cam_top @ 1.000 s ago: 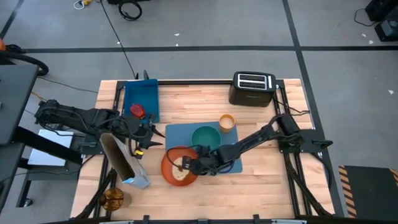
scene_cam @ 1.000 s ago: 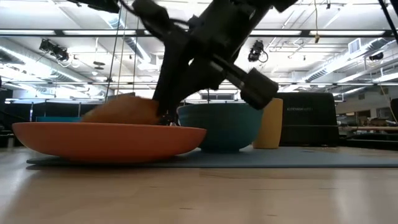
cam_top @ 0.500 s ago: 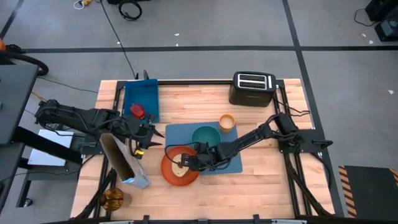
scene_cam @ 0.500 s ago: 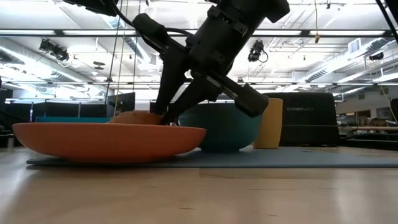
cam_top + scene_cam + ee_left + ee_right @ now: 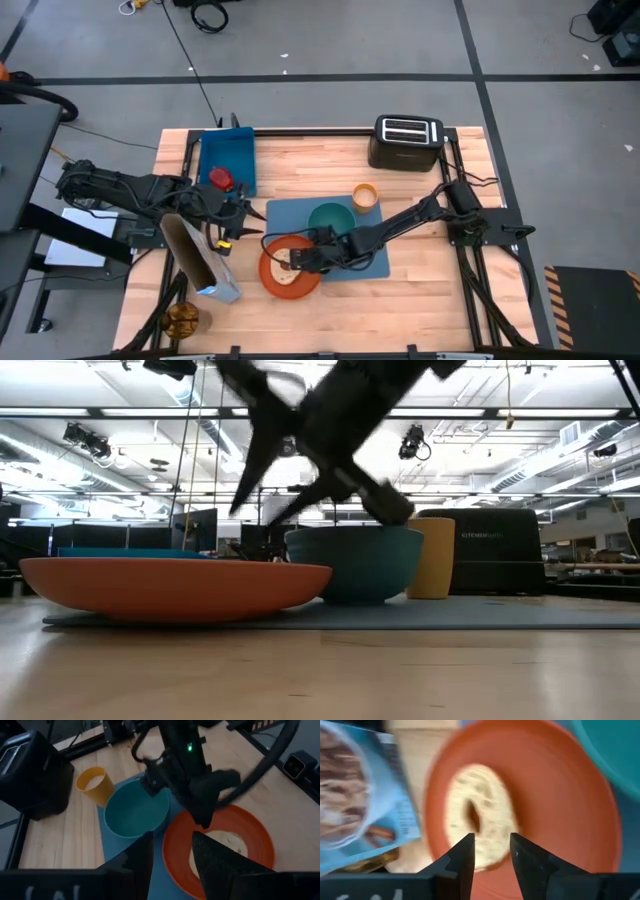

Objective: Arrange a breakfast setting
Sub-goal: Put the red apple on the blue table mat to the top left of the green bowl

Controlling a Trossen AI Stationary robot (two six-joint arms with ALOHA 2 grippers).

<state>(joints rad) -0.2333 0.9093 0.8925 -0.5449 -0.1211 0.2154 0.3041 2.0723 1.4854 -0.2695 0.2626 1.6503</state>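
Bread now released on plate; right hand lifted, fingers parted.

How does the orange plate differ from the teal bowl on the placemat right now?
The orange plate is wide and shallow; the teal bowl is narrower and deep. The plate holds the round bread piece; the bowl looks empty. The plate overhangs the blue placemat at its corner toward the left arm; the bowl sits fully on it. Both are round, upright and side by side.
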